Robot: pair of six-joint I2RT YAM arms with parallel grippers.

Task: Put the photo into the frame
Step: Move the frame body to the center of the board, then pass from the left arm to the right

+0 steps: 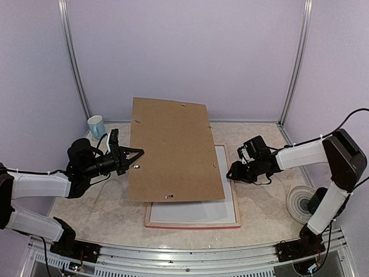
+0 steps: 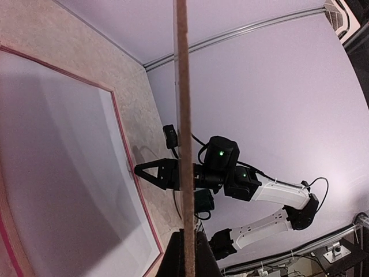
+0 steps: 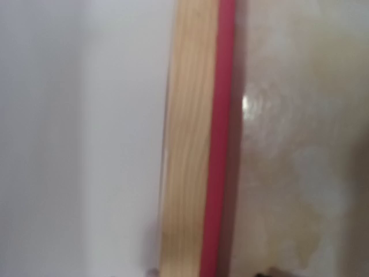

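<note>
The frame [image 1: 193, 224] lies face down on the table, with pale wood rails and a pink edge [image 3: 196, 144]. A white sheet [image 1: 190, 210] fills its opening. The photo's printed side is out of view, and I cannot tell whether this sheet is its back. My left gripper [image 1: 137, 158] is shut on the left edge of the brown backing board [image 1: 173, 150] and holds it tilted above the frame. The board's edge [image 2: 184, 115] runs up between that gripper's fingers [image 2: 190, 242]. My right gripper [image 1: 232, 172] is low over the frame's right rail, open, with a fingertip on each side of the rail [image 3: 207, 271].
A blue and white mug [image 1: 96, 126] stands at the back left by the wall. A round white disc [image 1: 301, 202] lies at the right, beside the right arm's base. Lilac walls close in the table on three sides.
</note>
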